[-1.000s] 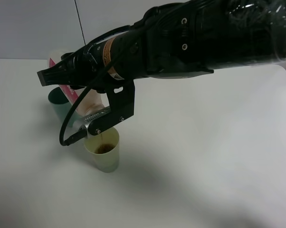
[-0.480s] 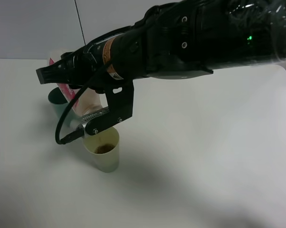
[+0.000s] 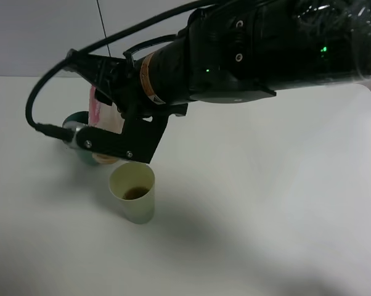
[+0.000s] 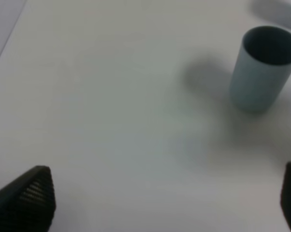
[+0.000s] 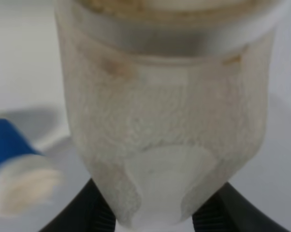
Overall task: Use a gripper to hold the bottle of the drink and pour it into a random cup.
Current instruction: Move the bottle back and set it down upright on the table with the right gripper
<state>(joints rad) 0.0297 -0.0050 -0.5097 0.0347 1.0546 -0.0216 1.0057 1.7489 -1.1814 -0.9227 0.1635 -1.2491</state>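
Observation:
My right gripper point(image 3: 108, 135) is shut on the bottle point(image 3: 101, 113), whose white-and-red label shows between the black finger plates. It holds the bottle above the table, just behind and left of the pale yellow-green cup point(image 3: 134, 195). The cup stands upright with a little brown drink in its bottom. No stream falls. In the right wrist view the translucent bottle point(image 5: 165, 121) fills the frame between the fingers point(image 5: 98, 212), with brown froth near its neck. My left gripper point(image 4: 160, 205) is open and empty over bare table.
A teal cup point(image 3: 75, 125) stands behind the right gripper, partly hidden; the left wrist view shows it too point(image 4: 261, 67). A white cup with a blue band point(image 5: 15, 169) lies blurred at one side of the right wrist view. A black cable point(image 3: 34, 111) loops off the gripper.
The right gripper has rolled back, swinging the bottle's neck up and away from the cup's rim. The thin brown stream seen a second ago has stopped.

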